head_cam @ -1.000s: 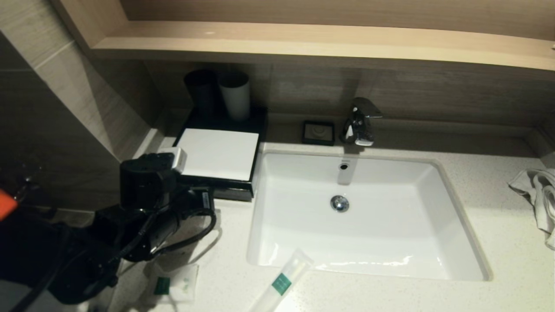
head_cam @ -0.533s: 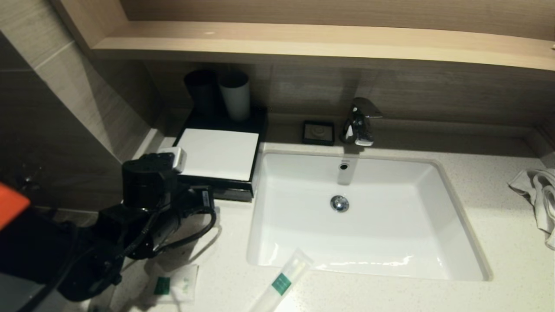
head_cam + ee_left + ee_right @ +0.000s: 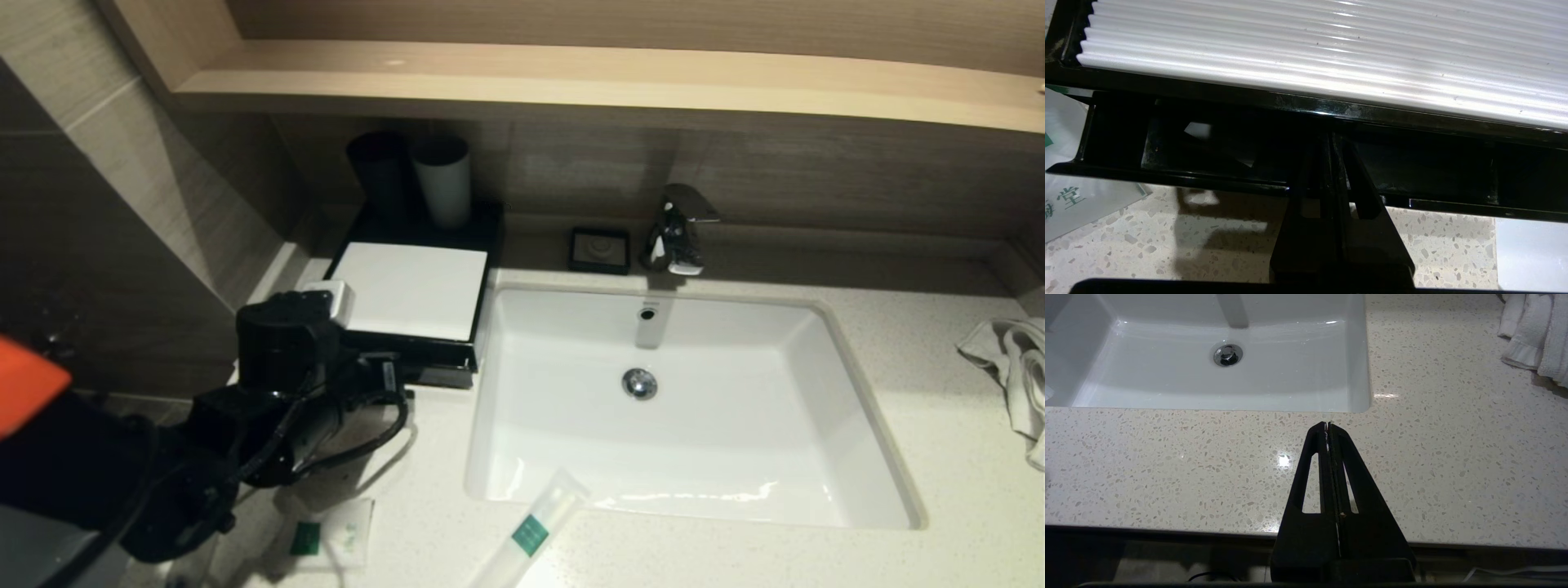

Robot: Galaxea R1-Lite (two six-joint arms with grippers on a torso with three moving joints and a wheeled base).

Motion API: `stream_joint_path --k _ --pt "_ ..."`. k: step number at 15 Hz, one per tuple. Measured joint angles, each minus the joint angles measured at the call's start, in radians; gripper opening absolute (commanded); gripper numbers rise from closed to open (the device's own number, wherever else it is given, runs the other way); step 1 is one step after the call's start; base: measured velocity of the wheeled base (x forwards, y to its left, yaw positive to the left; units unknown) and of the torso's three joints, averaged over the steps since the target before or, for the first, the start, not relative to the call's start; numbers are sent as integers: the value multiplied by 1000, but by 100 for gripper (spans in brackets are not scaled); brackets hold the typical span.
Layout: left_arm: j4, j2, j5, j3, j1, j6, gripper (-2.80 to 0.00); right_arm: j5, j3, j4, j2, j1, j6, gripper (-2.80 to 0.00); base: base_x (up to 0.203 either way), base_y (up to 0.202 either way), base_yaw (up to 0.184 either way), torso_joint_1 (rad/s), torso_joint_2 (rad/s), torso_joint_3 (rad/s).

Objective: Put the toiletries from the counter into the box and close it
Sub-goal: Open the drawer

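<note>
**Left gripper at the box's drawer front**

Our left gripper [image 3: 1331,141] has its 2 fingers pressed together, tips poked into the dark drawer opening of the black box [image 3: 424,359], under its ribbed white lid [image 3: 1331,53]. Just on the near side of the gripper on the speckled counter [image 3: 898,343] lies a clear sachet [image 3: 331,535] with a green label; a white tube [image 3: 531,531] rests further off to its right, at the sink [image 3: 686,408] rim. Our right gripper [image 3: 1328,426], fingers closed on nothing, hangs over bare counter before the sink, towel [image 3: 1535,335] well apart.
</note>
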Motion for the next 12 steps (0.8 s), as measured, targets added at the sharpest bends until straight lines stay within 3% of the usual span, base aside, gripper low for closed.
stream_joint_path --k 12 --pt "31 -25 -1 29 -1 0 -280 -1 0 0 0 0 0 -280 0 0 0 0 0 0"
